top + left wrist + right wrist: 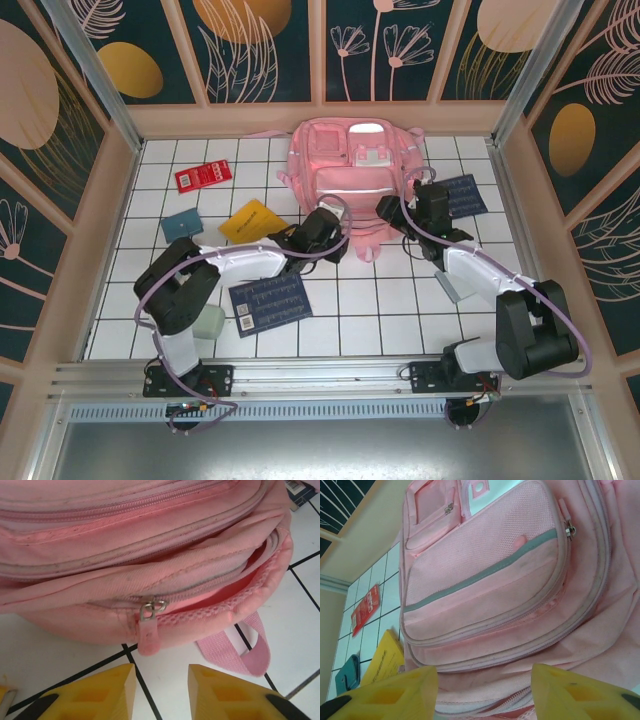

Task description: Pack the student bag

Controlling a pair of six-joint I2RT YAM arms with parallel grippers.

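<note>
Position: student bag point(350, 165) lies flat at the far middle of the white tiled table point(370, 300), front pockets up, far end close to the back wall. Top view: left tool point(322, 232) at the bag's near edge, left of centre; right tool point(393, 210) at the bag's near right corner.

Left wrist view: left tool point(160, 690) open, yellow fingers point(100, 695) apart, nothing between them, over bare tile. Straight ahead, a metal zipper pull point(151, 607) with a pink tab hangs over the bag's lower seam. To the right of the pull the zip gapes. A pink strap loop point(247, 652) lies on the tile beside it.

Right wrist view: right tool point(482, 692) half open, empty, over the front pockets. A grey reflective strip point(485, 575) crosses the mesh pocket.

Table, left of the bag: red packet point(203, 177), teal pouch point(181, 224), yellow booklet point(248, 221). One dark blue book point(270, 303) lies near the left arm, a second blue book point(465, 195) right of the bag.
</note>
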